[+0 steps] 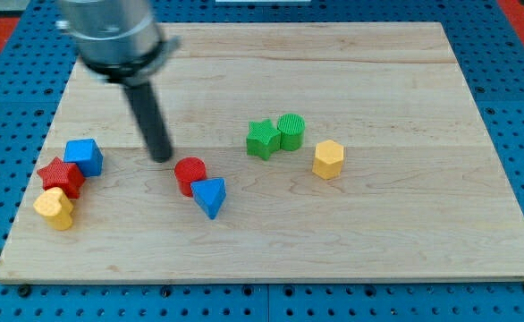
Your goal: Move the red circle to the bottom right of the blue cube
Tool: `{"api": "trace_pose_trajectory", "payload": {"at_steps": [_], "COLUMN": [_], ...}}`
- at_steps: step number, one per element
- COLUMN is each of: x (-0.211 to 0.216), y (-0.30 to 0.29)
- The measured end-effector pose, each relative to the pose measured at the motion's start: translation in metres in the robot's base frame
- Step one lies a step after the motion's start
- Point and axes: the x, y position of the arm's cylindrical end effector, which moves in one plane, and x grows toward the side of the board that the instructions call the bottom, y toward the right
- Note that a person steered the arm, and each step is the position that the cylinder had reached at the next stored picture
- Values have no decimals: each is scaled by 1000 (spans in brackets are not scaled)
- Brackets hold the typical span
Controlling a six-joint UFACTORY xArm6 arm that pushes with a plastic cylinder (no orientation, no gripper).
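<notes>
Red circle [190, 173] on tabletop [405, 224]: just right of, slightly below my tip [161, 157], not touching. Blue triangle [210, 196] touches circle. Blue cube [84, 156] left of tip. No claw fitted; rod only.

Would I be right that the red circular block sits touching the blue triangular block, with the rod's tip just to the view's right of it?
Not quite: the camera view shows my tip to the view's left of the red circular block, slightly above. The red circular block does touch the blue triangular block.

Two red blocks [190, 173], two blue [85, 156], two green [262, 139], two yellow [328, 159].
</notes>
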Motion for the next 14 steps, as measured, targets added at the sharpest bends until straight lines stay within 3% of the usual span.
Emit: {"api": "trace_pose_trajectory", "payload": {"at_steps": [1,2,3,5,6,7,14], "x": [19,50,55,40,31,40,27], "y": [73,57,-1,70,32,-52,7]}}
